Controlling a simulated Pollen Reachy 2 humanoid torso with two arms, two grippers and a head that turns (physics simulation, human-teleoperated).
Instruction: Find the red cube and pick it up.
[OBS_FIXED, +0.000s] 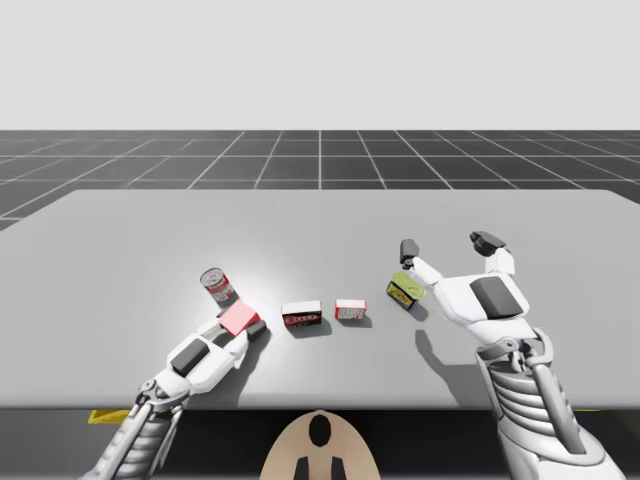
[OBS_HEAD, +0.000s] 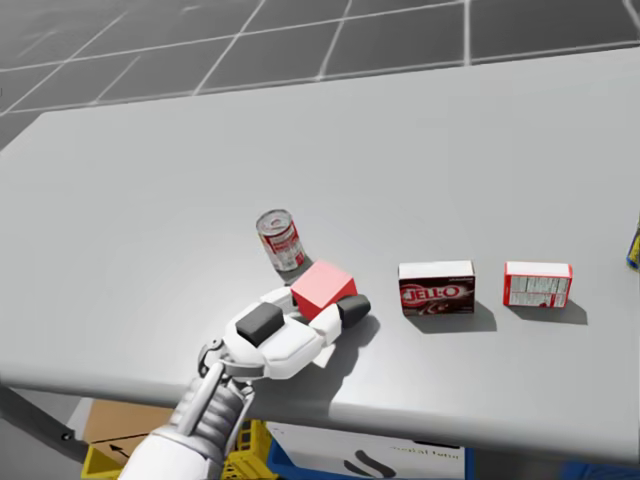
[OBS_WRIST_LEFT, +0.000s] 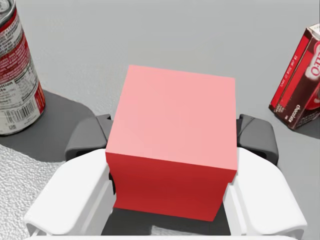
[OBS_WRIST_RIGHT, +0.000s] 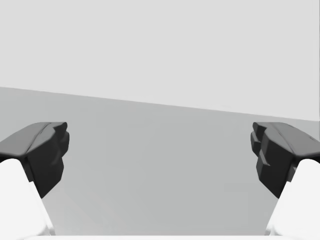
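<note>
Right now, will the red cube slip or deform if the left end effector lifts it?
Likely rigid: the red cube shows sharp, straight edges between the fingers of my left end effector. Its flat faces meet both fingers squarely, so slipping or twisting seems unlikely.

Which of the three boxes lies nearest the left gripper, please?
The dark red box, just beside the held red cube; the red-and-white box lies beyond it, the yellow box farther still.

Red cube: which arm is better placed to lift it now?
Left. My left end effector is shut on the red cube, fingers against two opposite sides. My right end effector stands open, well away beyond the dark red box.
</note>
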